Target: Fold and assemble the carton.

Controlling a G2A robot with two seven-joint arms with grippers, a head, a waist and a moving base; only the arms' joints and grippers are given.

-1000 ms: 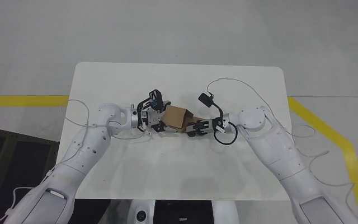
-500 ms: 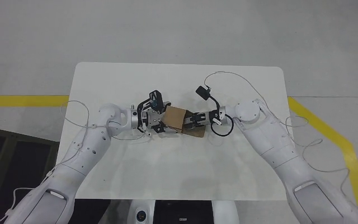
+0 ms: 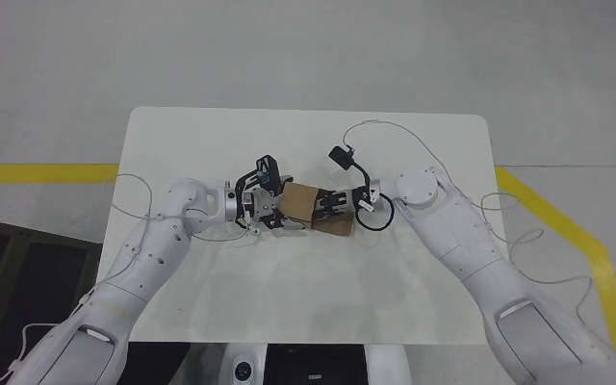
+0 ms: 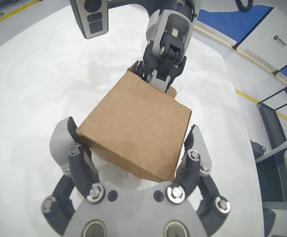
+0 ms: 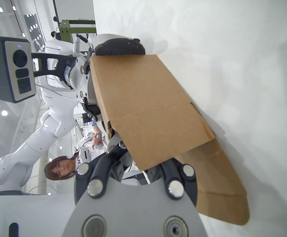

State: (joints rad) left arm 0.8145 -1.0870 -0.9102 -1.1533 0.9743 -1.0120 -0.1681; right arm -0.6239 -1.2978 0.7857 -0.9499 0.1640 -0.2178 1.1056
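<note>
At table (image 3: 192, 135) centre, one carton (image 3: 303, 200), two claws clamped on it, left claw (image 4: 132, 129), right claw (image 4: 154, 82)

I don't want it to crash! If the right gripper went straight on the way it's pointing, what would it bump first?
The carton: the right gripper sits right at its far end. Beyond the carton, it would probably meet the left gripper, which holds the other end.

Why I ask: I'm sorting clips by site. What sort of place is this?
Probably a robotics lab or factory test hall: a white worktable on bare grey floor, yellow floor lines, and blue partition panels beyond.
</note>
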